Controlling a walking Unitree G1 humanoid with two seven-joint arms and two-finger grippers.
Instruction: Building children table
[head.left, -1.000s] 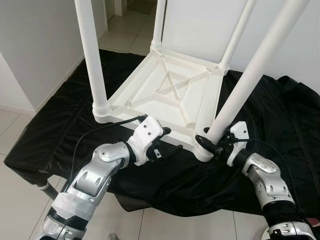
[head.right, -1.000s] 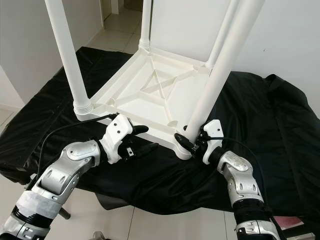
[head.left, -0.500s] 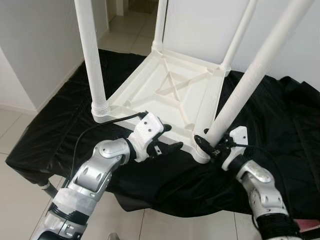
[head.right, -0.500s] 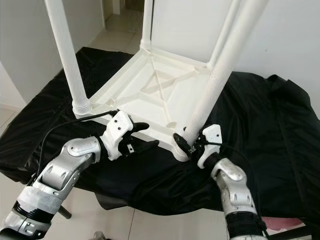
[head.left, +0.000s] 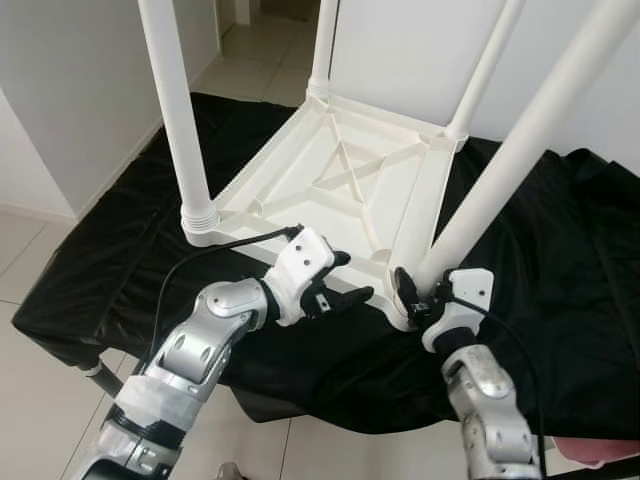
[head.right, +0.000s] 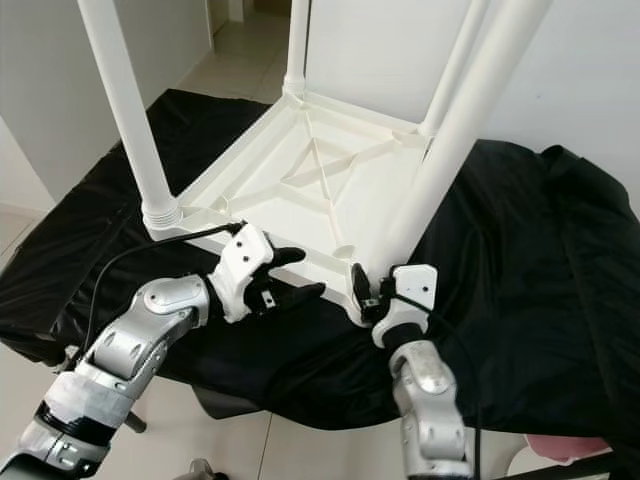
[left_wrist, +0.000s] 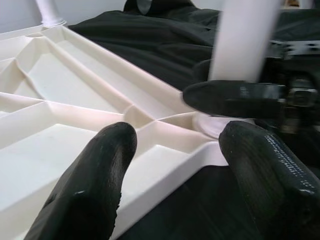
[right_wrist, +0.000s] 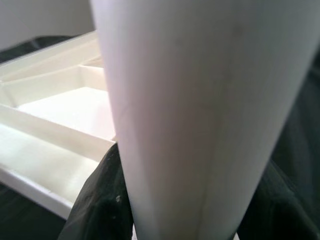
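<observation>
**benchbot_fan:** White plastic everywhere lol. The table (head.left: 345, 190) is upside down on the black cloth (head.left: 560, 260) over the counter, four legs pointing up. So where's the action right now?

**g1_watcher:** Near-right corner. The right gripper (head.left: 418, 297) is clamped on the near leg (head.left: 520, 160) right at its base, just above the corner socket. In the right wrist view the leg (right_wrist: 200, 115) sits between the black fingers (right_wrist: 102, 200), touching them.

**benchbot_fan:** And the left one?

**g1_watcher:** The left gripper (head.left: 345, 285) is open and holding nothing. It's at the near edge of the tabletop, one finger over the rim and one outside it. It's pointing across toward that same corner, which you can see in the left wrist view past the fingers (left_wrist: 92, 185).

**benchbot_fan:** So what matters for the next move?

**g1_watcher:** My guess is the leg's axis. It runs up and away to the robot's right, tilted in the head views, though the wide lens might exaggerate that. If it's being seated or twisted, the right arm is the one on it. The left is near enough to pinch the rim and steady the table. Can't tell if the leg is fully home in the socket.
</observation>
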